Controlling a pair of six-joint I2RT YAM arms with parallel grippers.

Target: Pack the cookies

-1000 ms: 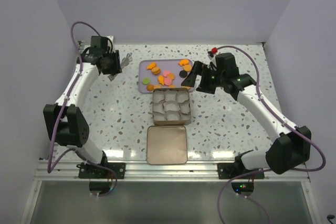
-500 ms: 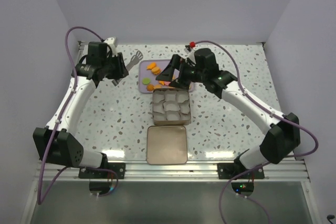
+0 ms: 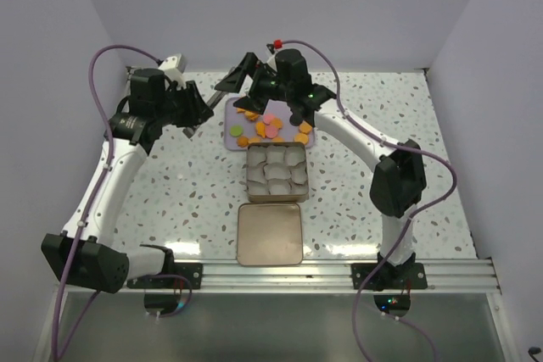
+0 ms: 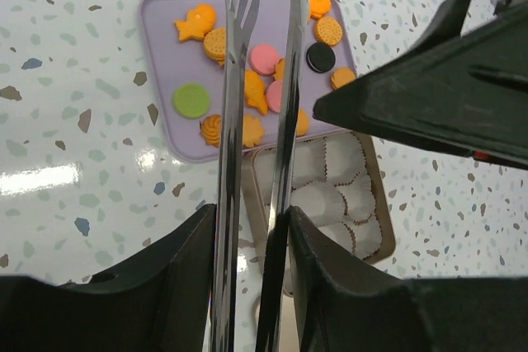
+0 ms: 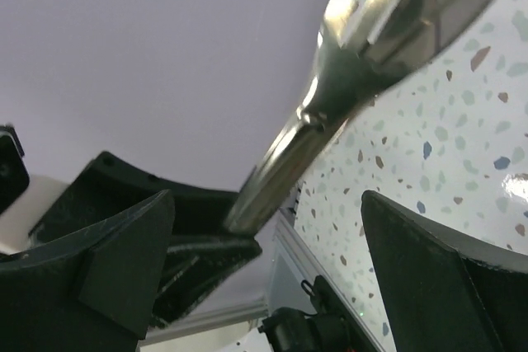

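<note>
Left claw (image 3: 197,109) clamped on metal tongs (image 4: 230,162), aimed toward cookies (image 4: 264,59) on purple tray (image 4: 157,22). Right claw (image 3: 239,74) wide apart by tray's far-left corner, near tongs tip; contact unclear.

1. Your table (image 3: 170,201): white speckled top, filling mid-frame, with a glare patch (image 4: 49,177) at its left.
2. Your back wall (image 3: 254,6): plain pale lavender, upper frame.
3. Your rail (image 3: 280,275): aluminium, along the table's lower edge.

the cookies (image 4: 216,41) lie flat, scattered on a lilac tray (image 4: 157,22), mostly orange. a green one (image 4: 190,100) sits alone near its left edge, a black one (image 4: 319,58) toward the right, pink ones (image 4: 263,58) between.
</note>
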